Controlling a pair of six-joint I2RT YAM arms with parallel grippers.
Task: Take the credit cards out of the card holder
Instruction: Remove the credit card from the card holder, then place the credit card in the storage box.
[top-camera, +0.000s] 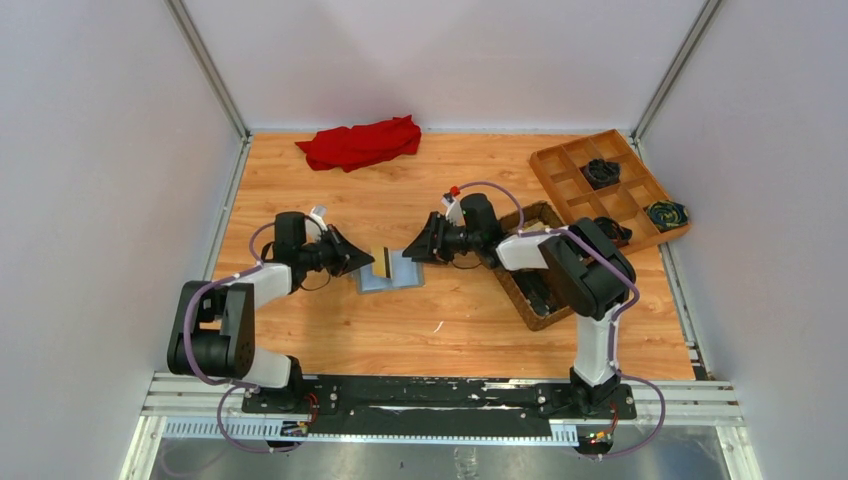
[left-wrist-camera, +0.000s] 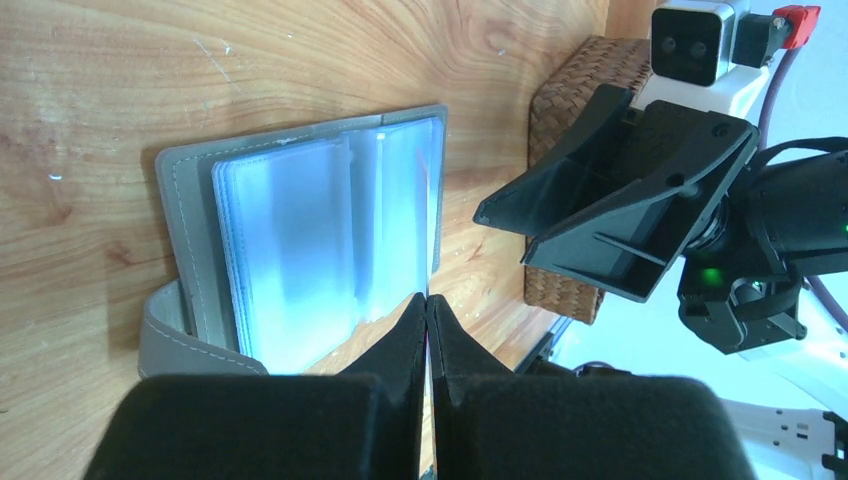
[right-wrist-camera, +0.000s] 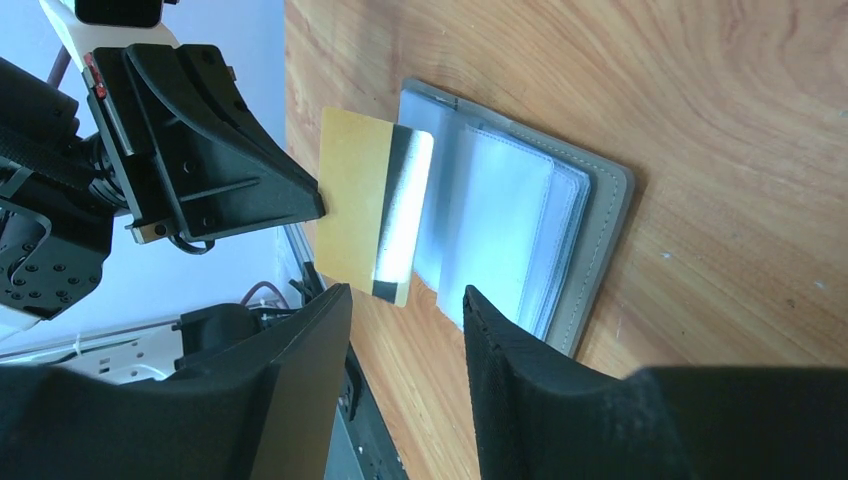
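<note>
Nearest the left wrist camera, the left gripper (left-wrist-camera: 427, 310) has its fingers pressed together on the edge of the tan-gold card (right-wrist-camera: 355, 210), which from there shows only as a thin line. From the right wrist the same card shows its face and dark stripe. The left gripper holds its outer edge, and its striped edge overlaps the near edge of the card holder (right-wrist-camera: 540, 225). I cannot tell whether that edge sits in a sleeve or just above one, but most of the card is outside.

The card holder lies open and flat on the bench (top-camera: 450, 330), roughly midway between the two arms, pale clear sleeves upward and grey cover underneath. Glare washes out the sleeves, so I cannot tell whether a second card is inside.

The right gripper (right-wrist-camera: 405, 300) hangs just beside the holder on the other side, its fingers spread with nothing between them. Whether it touches the holder is not clear.

Further out, a woven basket (left-wrist-camera: 570, 100) sits behind the right gripper. A wooden divided tray (top-camera: 548, 178) and a red cloth (top-camera: 360, 143) lie toward the far edge.

As I judge it, the first card is nearly or fully drawn but not set down. The holder must then be checked for any card left inside.
</note>
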